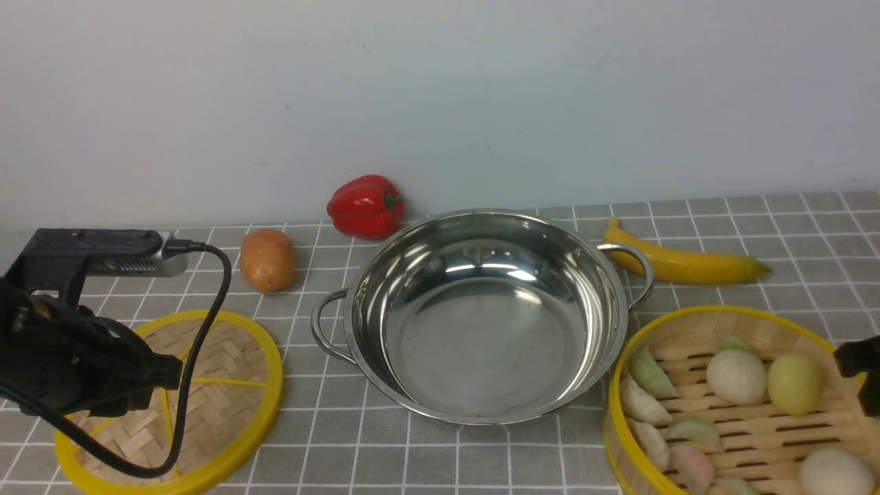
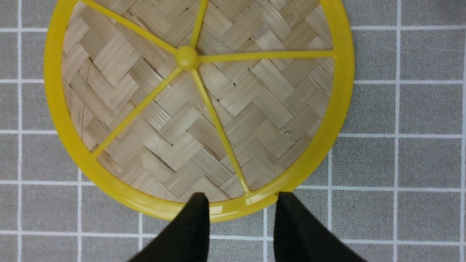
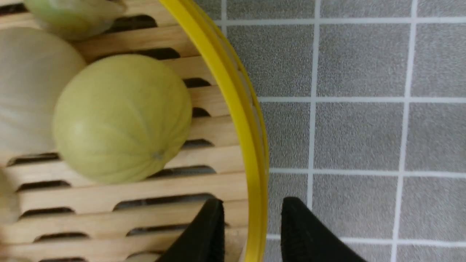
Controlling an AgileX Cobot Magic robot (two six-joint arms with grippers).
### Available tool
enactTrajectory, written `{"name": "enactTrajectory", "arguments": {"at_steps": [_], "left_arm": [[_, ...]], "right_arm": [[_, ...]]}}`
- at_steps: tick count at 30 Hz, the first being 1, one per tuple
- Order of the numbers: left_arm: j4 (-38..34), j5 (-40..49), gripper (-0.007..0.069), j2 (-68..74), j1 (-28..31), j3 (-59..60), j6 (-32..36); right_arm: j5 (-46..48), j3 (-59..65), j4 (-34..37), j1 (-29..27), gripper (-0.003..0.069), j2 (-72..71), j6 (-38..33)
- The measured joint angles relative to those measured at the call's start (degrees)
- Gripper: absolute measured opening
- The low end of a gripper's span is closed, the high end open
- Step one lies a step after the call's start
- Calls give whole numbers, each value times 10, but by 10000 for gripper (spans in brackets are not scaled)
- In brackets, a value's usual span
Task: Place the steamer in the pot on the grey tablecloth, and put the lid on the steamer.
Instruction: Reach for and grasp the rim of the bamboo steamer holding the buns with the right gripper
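Right tool (image 3: 251, 200) spread astride steamer (image 3: 204, 187) rim at 3 o'clock, left tool (image 2: 242, 196) spread over lid (image 2: 189, 109); one-edge lift probably spills dumplings (image 1: 643, 404).

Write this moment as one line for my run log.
left gripper: open, at lid rim | right gripper: open, fingers either side of steamer rim | pot: empty | steamer: outside pot

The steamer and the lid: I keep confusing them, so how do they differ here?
The lid is a flat woven disc with yellow spokes from a hub; the steamer is a deeper basket with a slatted floor. The lid is bare; the steamer holds buns and dumplings. The lid lies left of the pot, the steamer to its right. Both are round bamboo with yellow rims and lie on the grey tablecloth.
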Motion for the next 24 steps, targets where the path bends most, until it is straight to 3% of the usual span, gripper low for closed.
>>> {"name": "enactTrajectory", "arguments": {"at_steps": [4,12,24], "left_arm": [[0,0,243,0,0,0,0],[0,0,243,0,0,0,0],[0,0,243,0,0,0,0]], "right_arm": [[-6,0,-1,0,239,20,-3],[-7,0,-6,0,79,32,0],[66,0,-32,0,79,22,20]]}}
